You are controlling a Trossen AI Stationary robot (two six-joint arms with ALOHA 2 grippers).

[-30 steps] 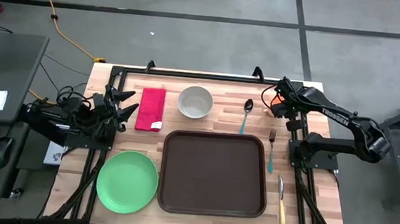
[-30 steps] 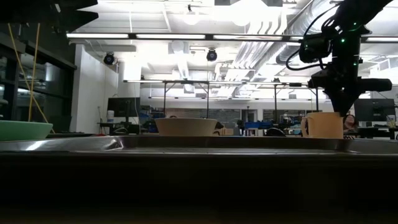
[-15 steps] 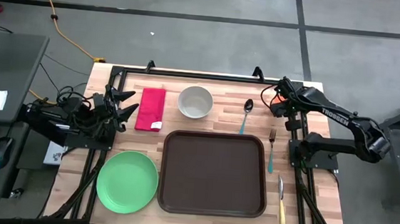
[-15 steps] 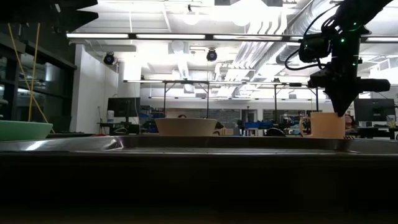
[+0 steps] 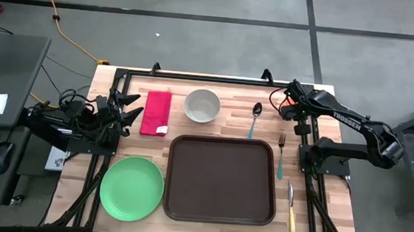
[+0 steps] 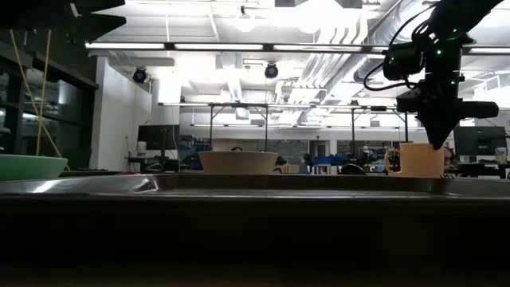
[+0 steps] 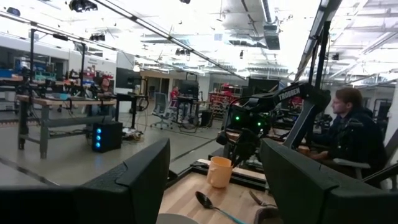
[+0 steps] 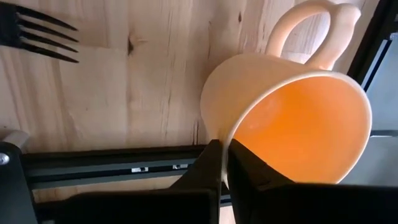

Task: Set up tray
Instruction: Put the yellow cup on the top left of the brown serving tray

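Observation:
A pale mug (image 8: 273,93) with an orange inside stands at the table's far right corner, and my right gripper (image 5: 288,105) is shut on it from above. The dark brown tray (image 5: 220,180) lies flat at the table's near middle. My left gripper (image 5: 130,106) waits open at the left edge, beside a red napkin (image 5: 156,113), with nothing between its fingers. In the low view the mug (image 6: 420,159) shows upright under the right gripper, its base hidden behind the tray's rim. My right gripper pinches the mug's rim (image 8: 231,134) on the side opposite the handle (image 8: 311,25). One finger is inside the mug and one outside. The fingers come from above, slanting down. The mug stays upright; whether its base is on the table, I cannot tell.
A white bowl (image 5: 202,105) and a spoon (image 5: 254,118) lie beyond the tray. A fork (image 5: 281,155) and a knife (image 5: 291,209) lie to its right, a green plate (image 5: 132,188) to its left. Black frame rails run along the table's edges. A person sits beyond the table.
The mug has shifted a little toward the table's right edge under my right gripper, staying upright.

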